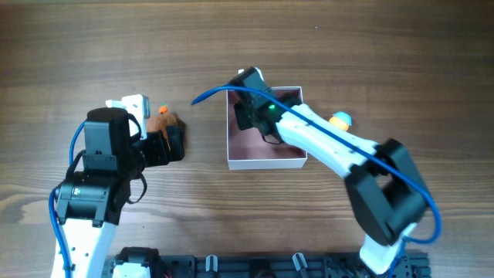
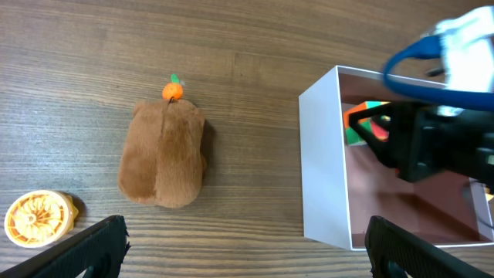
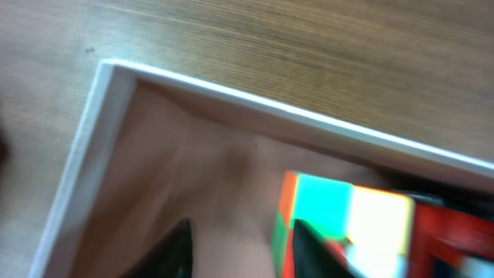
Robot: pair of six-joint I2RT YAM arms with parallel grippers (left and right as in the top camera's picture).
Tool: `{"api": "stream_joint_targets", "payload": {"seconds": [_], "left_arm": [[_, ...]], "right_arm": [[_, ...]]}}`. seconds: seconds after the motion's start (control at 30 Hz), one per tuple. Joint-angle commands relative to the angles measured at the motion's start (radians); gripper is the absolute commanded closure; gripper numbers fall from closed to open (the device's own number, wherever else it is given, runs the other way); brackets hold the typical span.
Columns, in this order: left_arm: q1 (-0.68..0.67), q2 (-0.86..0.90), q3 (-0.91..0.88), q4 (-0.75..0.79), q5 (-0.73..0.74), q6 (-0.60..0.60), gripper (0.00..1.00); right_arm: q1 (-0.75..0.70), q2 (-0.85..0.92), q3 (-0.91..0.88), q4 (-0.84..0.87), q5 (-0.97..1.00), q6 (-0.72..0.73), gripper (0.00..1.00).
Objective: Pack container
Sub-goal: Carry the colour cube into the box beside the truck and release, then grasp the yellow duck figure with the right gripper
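Wood tabletop [image 2: 255,46] is showing around a brown plush [image 2: 162,154] sitting ahead of the left gripper [image 2: 247,241], whose jaws are spreading wide. The container [image 2: 320,154] is standing ahead-right of them, white wall nearest. Inside it the right gripper [image 3: 241,249] is gaping, a blurred, cropped coloured cube [image 3: 332,205] just right of its jaws.

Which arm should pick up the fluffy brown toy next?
Probably left. The left tool, open, hangs right by the brown plush toy, while the right tool is down inside the white pink-lined square container beside a colourful cube.
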Motion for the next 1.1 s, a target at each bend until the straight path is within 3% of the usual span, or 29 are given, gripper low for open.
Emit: {"api": "stream_joint_targets", "payload": {"seconds": [0.0,0.1,0.23,0.4,0.57,0.87,1.07], "left_arm": [[0.008,-0.002,0.020,0.003,0.016,-0.010,0.00],[0.008,-0.002,0.020,0.003,0.016,-0.010,0.00],[0.008,-0.002,0.020,0.003,0.016,-0.010,0.00],[0.008,-0.002,0.020,0.002,0.016,-0.010,0.00],[0.008,-0.002,0.020,-0.002,0.016,-0.010,0.00],[0.008,-0.002,0.020,-0.002,0.016,-0.010,0.00],[0.008,-0.002,0.020,-0.002,0.016,-0.010,0.00]], "right_arm": [[-0.025,-0.255,0.002,-0.051,0.087,-0.053,0.45],[-0.093,-0.451,0.002,-0.125,0.134,-0.048,0.29],[-0.290,-0.599,0.002,-0.296,0.132,0.083,0.26],[-0.495,-0.523,-0.032,-0.470,0.060,0.163,0.15],[-0.510,-0.309,-0.115,-0.466,-0.039,0.187,0.05],[-0.510,0.024,-0.127,-0.407,-0.166,0.187,0.05],[-0.510,0.055,-0.127,-0.381,-0.169,0.187,0.27]]}}
